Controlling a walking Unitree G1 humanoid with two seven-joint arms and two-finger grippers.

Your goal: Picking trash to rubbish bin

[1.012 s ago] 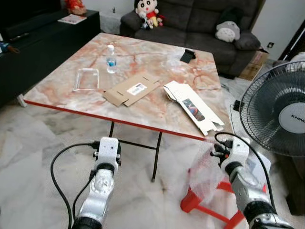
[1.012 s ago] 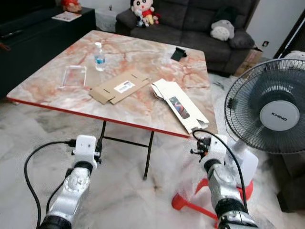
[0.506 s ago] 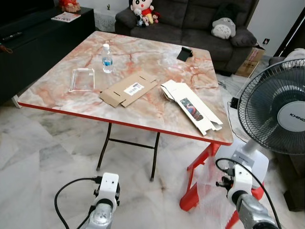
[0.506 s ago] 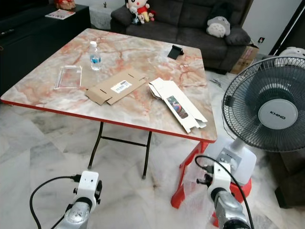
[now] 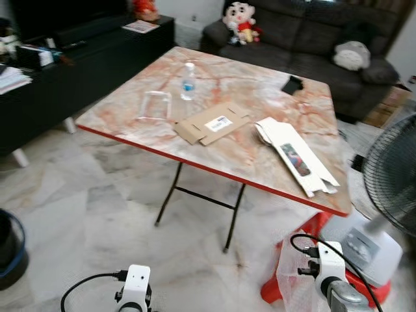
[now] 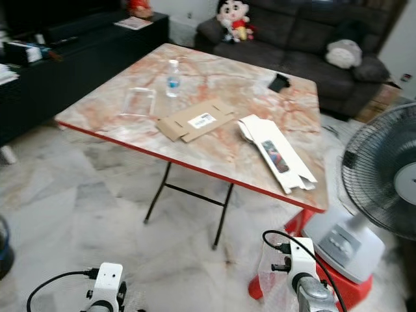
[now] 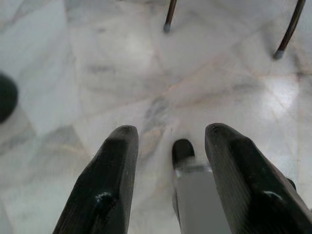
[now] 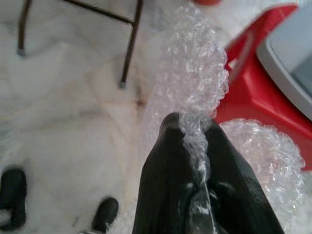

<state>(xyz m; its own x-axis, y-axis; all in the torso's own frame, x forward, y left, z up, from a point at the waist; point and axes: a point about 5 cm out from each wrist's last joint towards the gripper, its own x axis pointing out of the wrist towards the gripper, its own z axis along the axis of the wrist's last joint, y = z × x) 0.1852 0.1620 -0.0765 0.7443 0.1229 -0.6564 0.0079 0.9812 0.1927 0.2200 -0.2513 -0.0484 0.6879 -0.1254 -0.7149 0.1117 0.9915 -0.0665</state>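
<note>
Left eye view: a dark rubbish bin (image 5: 10,250) is seen at the far left on the marble floor (image 5: 71,214). The left end effector (image 7: 168,141) hangs released, holding nothing. On the bench (image 5: 253,156), cardboard (image 5: 211,123) lies near the front edge. The right end effector (image 8: 187,129) is clenched on bubble wrap (image 8: 200,83), held low beside the red stool (image 8: 253,97). The grip should be kept firm and the wrap carried leftward, clear of the bench legs.

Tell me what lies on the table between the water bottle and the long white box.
In the left eye view, a flattened brown cardboard box with a white label lies between the water bottle and the long white box on the table.
</note>
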